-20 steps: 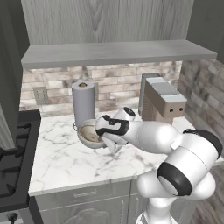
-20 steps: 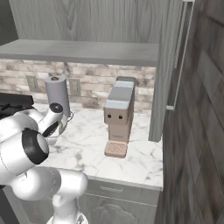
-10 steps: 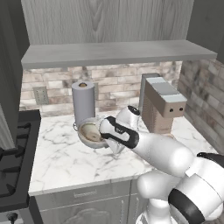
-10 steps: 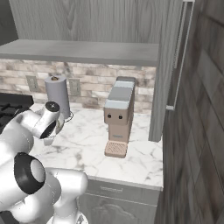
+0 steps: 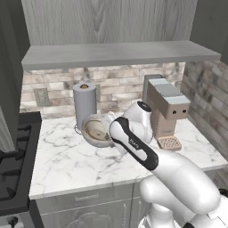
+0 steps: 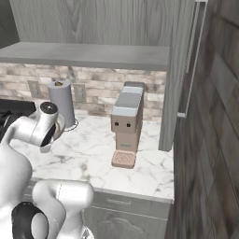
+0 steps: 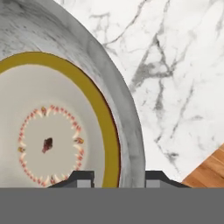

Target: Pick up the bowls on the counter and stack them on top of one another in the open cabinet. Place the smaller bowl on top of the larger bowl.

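Left base view is taken from behind-left of the arm, aimed forward and down at the counter (image 5: pixel 67 160), mid-range. Right base view is taken from behind-right, same counter seen from 4 o'clock. The paper towel roll (image 5: pixel 85 105) and coffee machine (image 6: pixel 127 121) are shared. Hand view is pressed close over the larger bowl (image 7: pixel 109 83), counter at 2 o'clock

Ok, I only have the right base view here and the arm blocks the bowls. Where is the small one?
Observer: The smaller bowl sits nested inside the larger bowl, as the hand view shows.
Operator: And the hand?
Observer: The hand has one finger tip on each side of the larger bowl's rim wall.
Operator: Is the bowl level?
Observer: No. In the left base view it is tilted, with its opening turned toward the camera, just in front of the paper towel roll.
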